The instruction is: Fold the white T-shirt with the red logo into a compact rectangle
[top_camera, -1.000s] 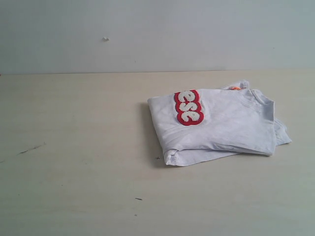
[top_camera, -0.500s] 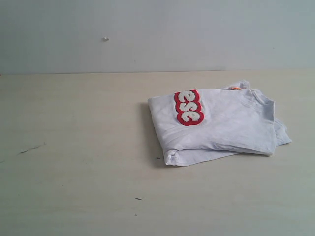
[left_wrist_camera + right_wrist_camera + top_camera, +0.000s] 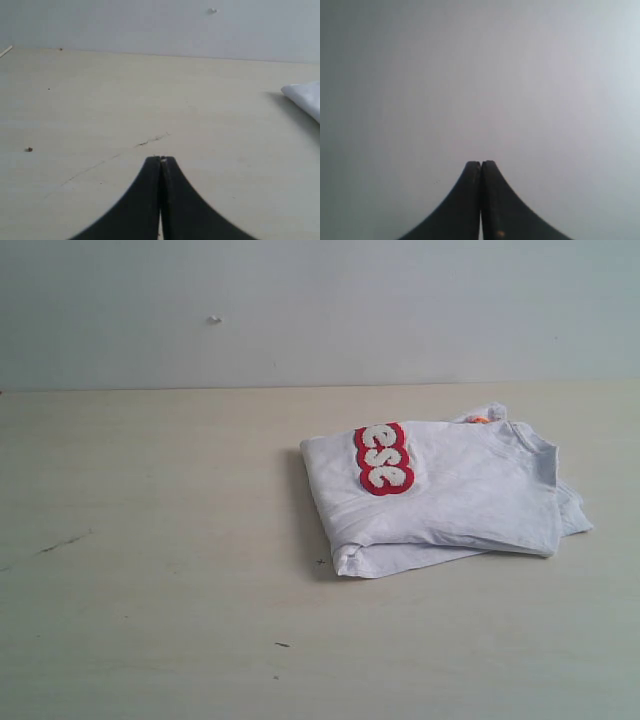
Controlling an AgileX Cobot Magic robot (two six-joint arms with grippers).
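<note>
The white T-shirt [image 3: 450, 495] lies folded into a compact bundle right of the table's middle in the exterior view. Part of the red logo [image 3: 382, 458] shows on its top layer near the left fold, and the orange neck tag [image 3: 478, 420] peeks out at the far edge. Neither arm appears in the exterior view. My left gripper [image 3: 161, 159] is shut with nothing in it, low over bare table, and a corner of the T-shirt [image 3: 305, 96] shows far off to one side. My right gripper [image 3: 481, 163] is shut and empty, facing only a plain grey wall.
The pale wooden table [image 3: 150, 540] carries a dark scratch [image 3: 60, 543] at the left and small specks [image 3: 282, 644] near the front. A grey wall [image 3: 320, 310] backs the table.
</note>
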